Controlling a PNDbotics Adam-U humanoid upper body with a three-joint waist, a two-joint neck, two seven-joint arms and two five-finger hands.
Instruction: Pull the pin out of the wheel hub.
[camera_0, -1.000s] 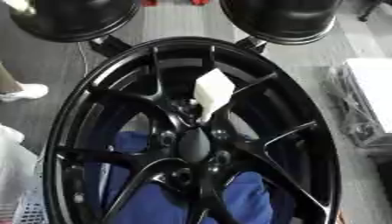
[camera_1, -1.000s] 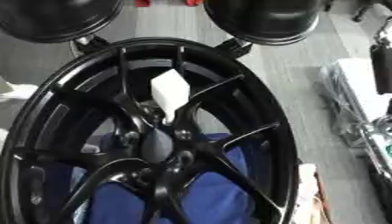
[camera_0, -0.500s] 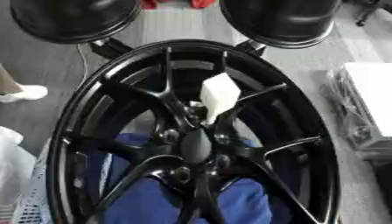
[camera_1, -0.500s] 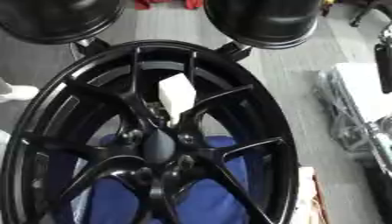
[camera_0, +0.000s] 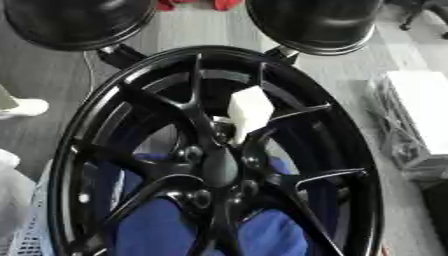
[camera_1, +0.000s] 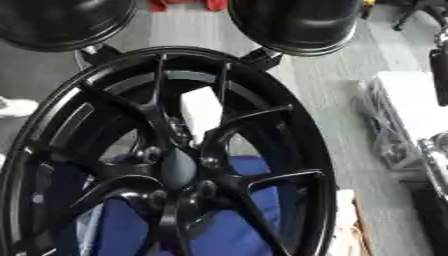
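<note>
A black wheel (camera_0: 219, 165) with thin spokes filled most of both views, its face turned toward the camera and its rim running from the top centre down past the bottom edge. The hub (camera_0: 219, 167) sat at the middle of the wheel, ringed by small round bolt holes. A white block-shaped piece (camera_0: 251, 111) stood just above the hub, at about one o'clock from it, between two spokes; in the right eye view the same white piece (camera_1: 201, 114) showed in front of the spokes. Whether this white piece was the pin, and whether it was seated in the hub or merely in front of the spokes, could not be told.

Blue cloth (camera_0: 166, 225) showed through the spokes at the wheel's six o'clock side. Two black domes (camera_0: 79, 22) hung at eleven and one o'clock above the rim, each joined to it by a short dark arm. A white box (camera_0: 420, 115) lay on the grey floor at three o'clock, well apart from the wheel.

The robot's left hand showed in neither view, and its right hand only partly, at the right edge of the right eye view, so the state of their fingers could not be told.
</note>
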